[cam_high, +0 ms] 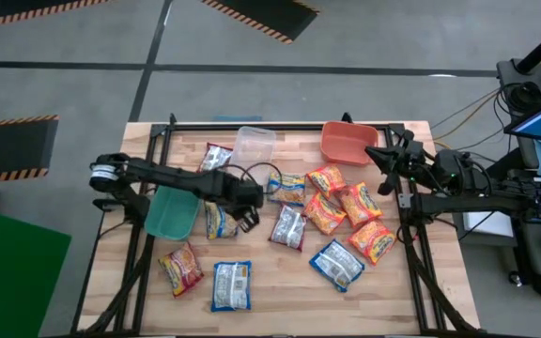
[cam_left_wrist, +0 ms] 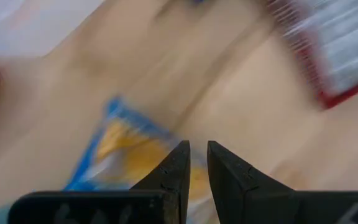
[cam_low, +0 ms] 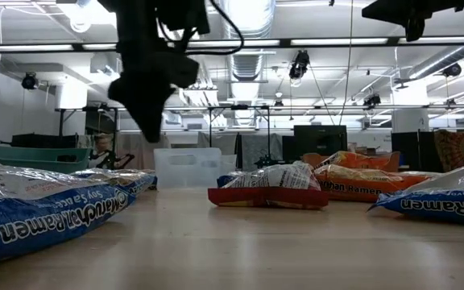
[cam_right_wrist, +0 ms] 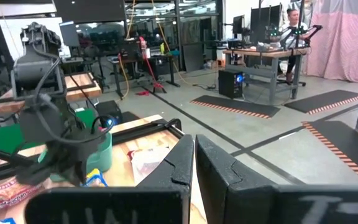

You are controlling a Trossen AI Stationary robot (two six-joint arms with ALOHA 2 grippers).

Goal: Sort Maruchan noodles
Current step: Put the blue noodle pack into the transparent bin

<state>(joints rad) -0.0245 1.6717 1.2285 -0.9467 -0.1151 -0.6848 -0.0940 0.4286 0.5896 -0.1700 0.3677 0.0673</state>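
- My left pincer (cam_high: 249,218) hangs over the middle of the tabletop (cam_high: 280,282); its two dark fingers (cam_left_wrist: 174,171) stand almost together with only a thin gap, and they have hold of nothing.
- Just under and beside it lies a blue-and-yellow flat plastic ramen packet (cam_high: 219,221), which my left wrist view shows blurred ahead of the fingertips.
- A red-and-white flat ramen packet (cam_high: 288,226) lies near on the other side, apart from the pincer.
- The teal plastic bin (cam_high: 173,213) sits beside the blue-and-yellow packet, under my left arm.
- Farther back stand a clear plastic bin (cam_high: 253,146) and an orange plastic bin (cam_high: 347,143); another red-and-white packet (cam_high: 216,157) lies beside the clear one.
- A cluster of orange-red ramen packets (cam_high: 346,208) lies to the right of centre, some touching each other, with a blue packet (cam_high: 336,264) nearer the front.
- At the front left lie one orange-red packet (cam_high: 180,268) and one blue packet (cam_high: 231,285), close but apart.
- My right pincer (cam_high: 380,156) waits at the right rear edge near the orange bin, fingers (cam_right_wrist: 178,163) pressed shut on nothing.
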